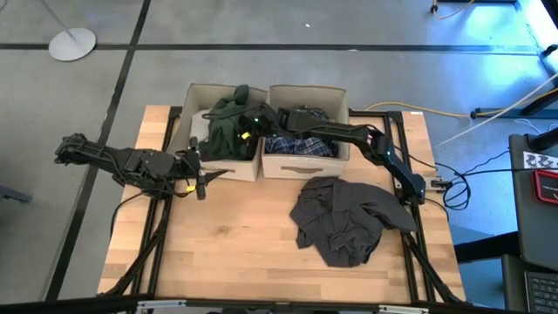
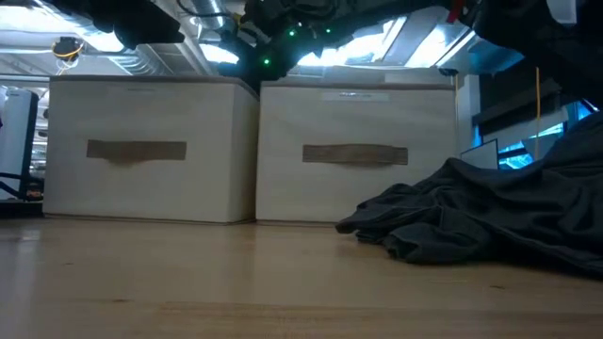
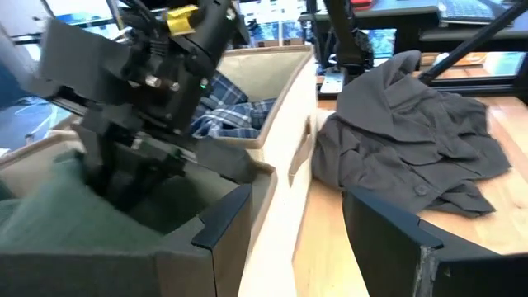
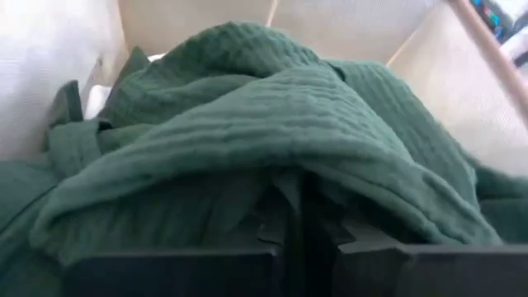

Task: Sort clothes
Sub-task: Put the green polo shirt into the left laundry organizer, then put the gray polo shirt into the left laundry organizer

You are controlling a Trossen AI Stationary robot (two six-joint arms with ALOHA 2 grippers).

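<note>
Soft green garment [image 4: 247,140], bunched in the left box [image 1: 196,94]: my right gripper [image 4: 301,239] pinches a limp fold; left gripper [image 1: 199,179] beside it, fingers spread.

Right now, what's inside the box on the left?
The left box holds a dark green garment, with the right gripper down in it. Anything beneath the green fabric is covered.

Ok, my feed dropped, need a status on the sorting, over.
Right hand in left box, shut on green garment. Left hand idle in front of that box, open. Plaid garment in right box; grey garment on table. Nothing blocking.
</note>
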